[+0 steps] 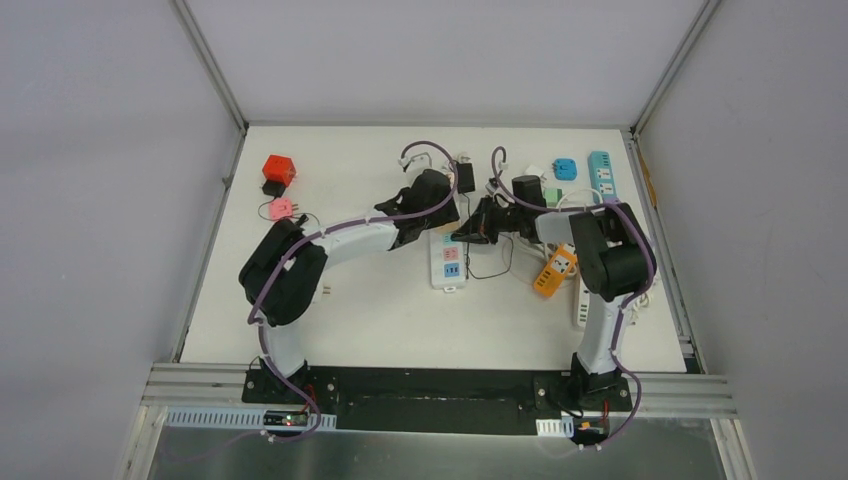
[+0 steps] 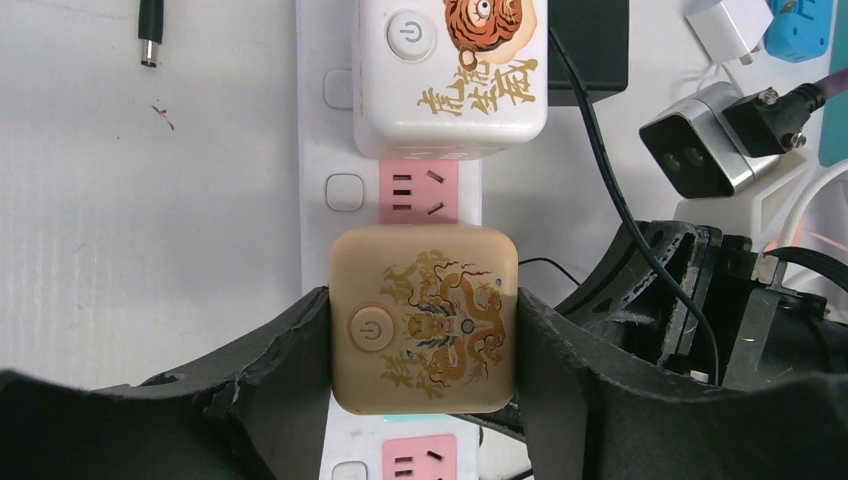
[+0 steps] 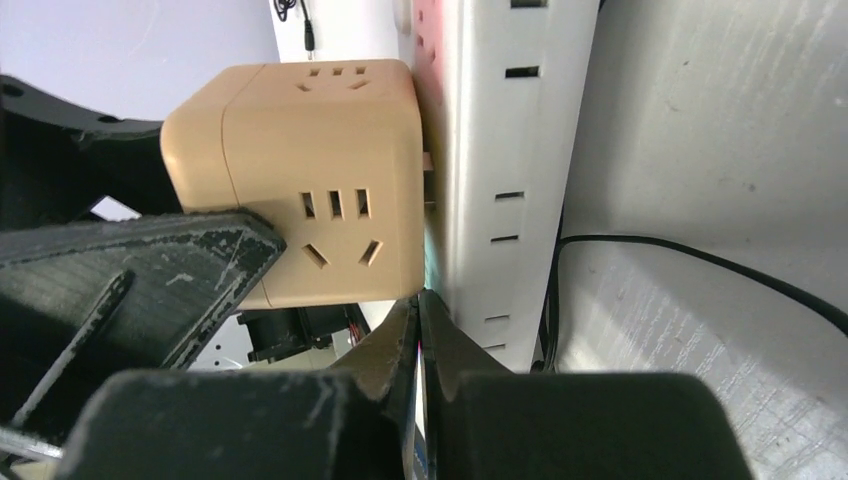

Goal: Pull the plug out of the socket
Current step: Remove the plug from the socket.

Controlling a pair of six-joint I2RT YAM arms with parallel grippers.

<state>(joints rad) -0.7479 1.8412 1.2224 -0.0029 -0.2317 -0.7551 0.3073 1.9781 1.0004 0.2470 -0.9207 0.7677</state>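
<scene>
A white table (image 1: 350, 320) is filling the middle of the top view, w/ plain grey walls standing round it on three sides. One wall (image 1: 100, 200) is rising at the table's left edge, another (image 1: 440, 50) behind its far edge, and a third (image 1: 770, 180) at its right edge. Two alum. posts (image 1: 210, 65) are running up from the table's far corners, leaning outward in the pic. An alum. rail (image 1: 200, 380) is lying along the table's near edge, w/ a black plate (image 1: 440, 405) just beside it. Nearer than that, a dull metal sheet (image 1: 440, 455) is catching a soft glare. Light is falling evenly on the tabletop, w/ only faint shadows, and the walls are looking matte.
</scene>
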